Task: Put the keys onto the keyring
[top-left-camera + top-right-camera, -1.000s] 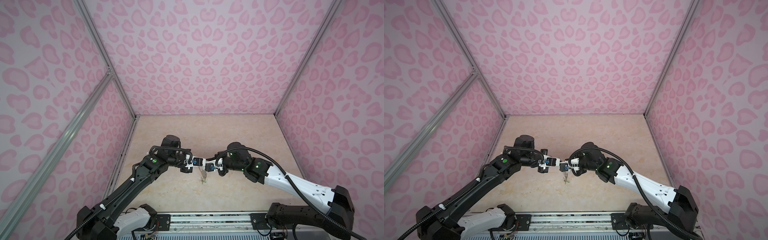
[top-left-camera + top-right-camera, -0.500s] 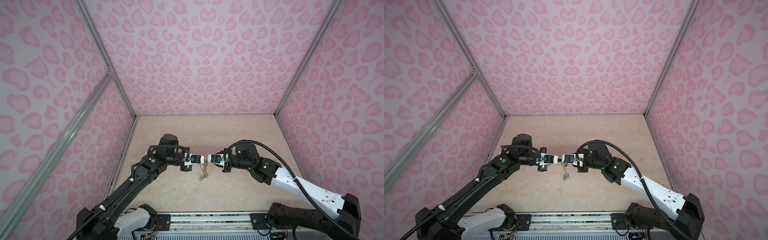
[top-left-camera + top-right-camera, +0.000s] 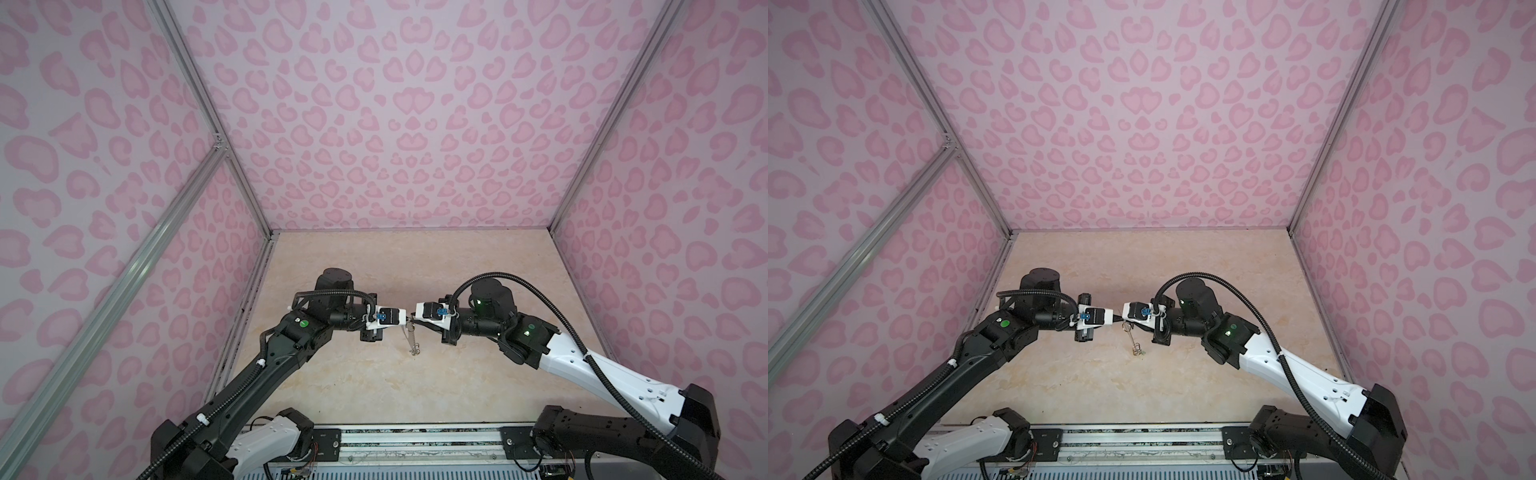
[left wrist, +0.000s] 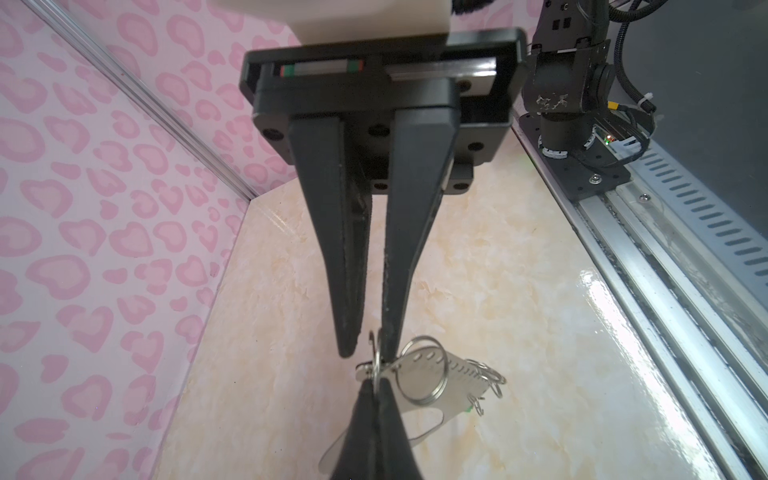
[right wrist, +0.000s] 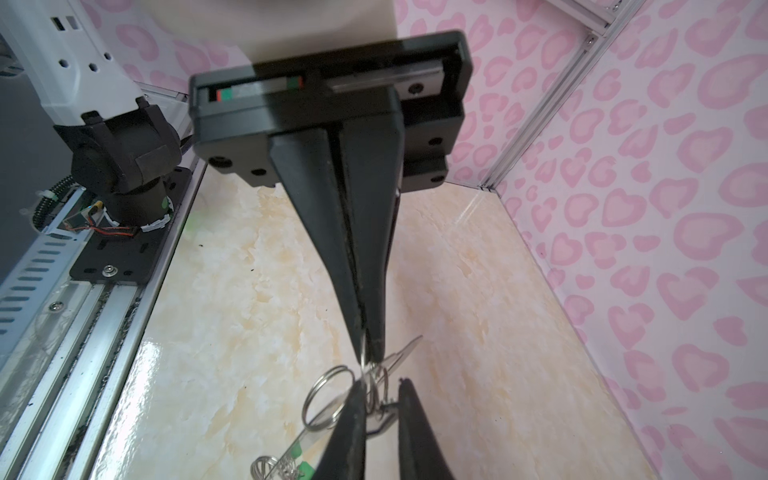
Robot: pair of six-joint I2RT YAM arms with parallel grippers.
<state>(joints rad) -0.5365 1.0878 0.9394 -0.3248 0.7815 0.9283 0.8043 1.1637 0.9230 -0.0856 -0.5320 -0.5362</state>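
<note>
My left jaws are narrow, clamped on a split ring at the top of the keyring (image 3: 411,338). My right jaws meet them tip to tip, slightly parted around a ring of the same keyring (image 4: 457,386). Its grey plate hangs below both tips, above the worktop (image 3: 374,386). A green tag (image 5: 297,451) shows at the plate's lower end.

**Pink Hearts, Marble Floor**

Pale pink walls (image 3: 395,124) carry darker pink heart-shaped blotches across the upper frame. Below, the worktop (image 3: 374,382) is cream, marbled beige. Silver-grey keyring (image 4: 453,384) glints between black fingers (image 4: 332,249); a green tag (image 5: 296,449) shows.
</note>
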